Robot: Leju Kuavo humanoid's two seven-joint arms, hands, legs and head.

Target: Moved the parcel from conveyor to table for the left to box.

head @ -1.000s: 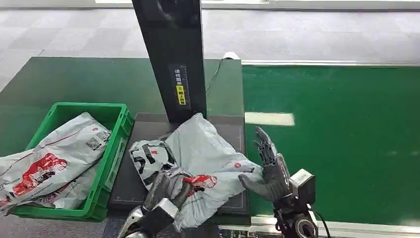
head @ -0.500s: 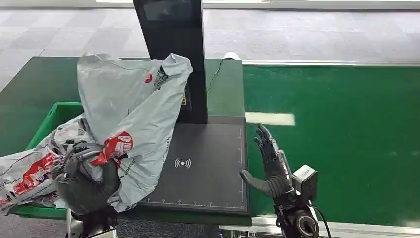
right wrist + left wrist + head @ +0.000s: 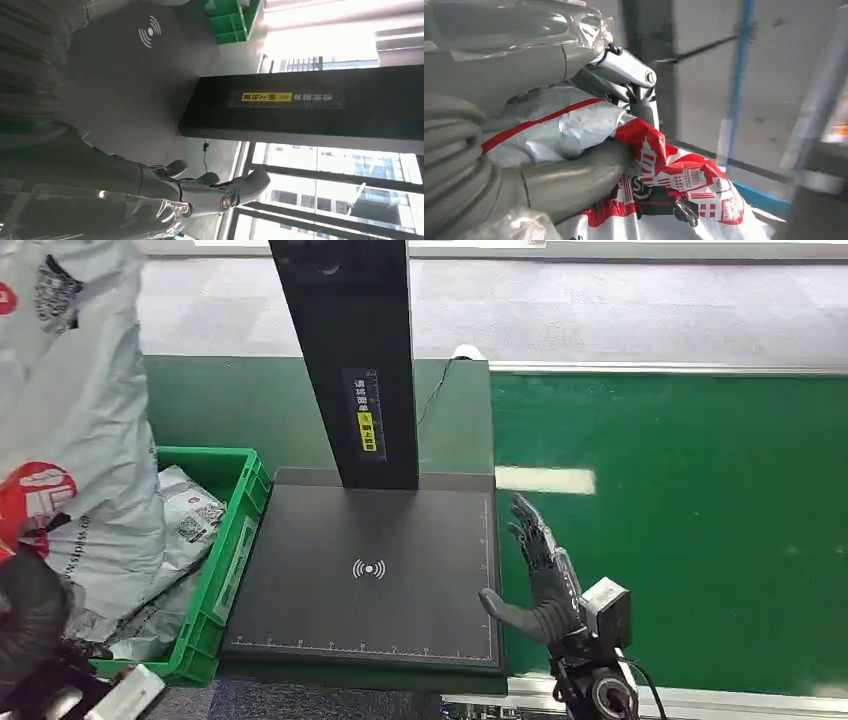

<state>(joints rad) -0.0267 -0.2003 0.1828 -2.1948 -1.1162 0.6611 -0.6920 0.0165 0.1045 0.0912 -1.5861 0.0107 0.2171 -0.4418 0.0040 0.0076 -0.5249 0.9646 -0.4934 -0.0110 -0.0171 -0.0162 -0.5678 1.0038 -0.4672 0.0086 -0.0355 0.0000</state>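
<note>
Left robot hand (image 3: pixel 549 165) clenched, raised; right robot hand (image 3: pixel 545 585) empty, fingers spread.

Probably a parcel-sorting depot: green conveyor (image 3: pixel 680 530), scanner pad (image 3: pixel 370 580), crate (image 3: pixel 225 540).

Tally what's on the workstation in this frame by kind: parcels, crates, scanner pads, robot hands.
Parcels, grey poly mailers: at least 3, the held parcel gripped by the left hand and at least two parcels in the crate
Green crate: 1
Scanner pad: 1
Robot hands: 2, including the right hand
Total: at least 7
</note>
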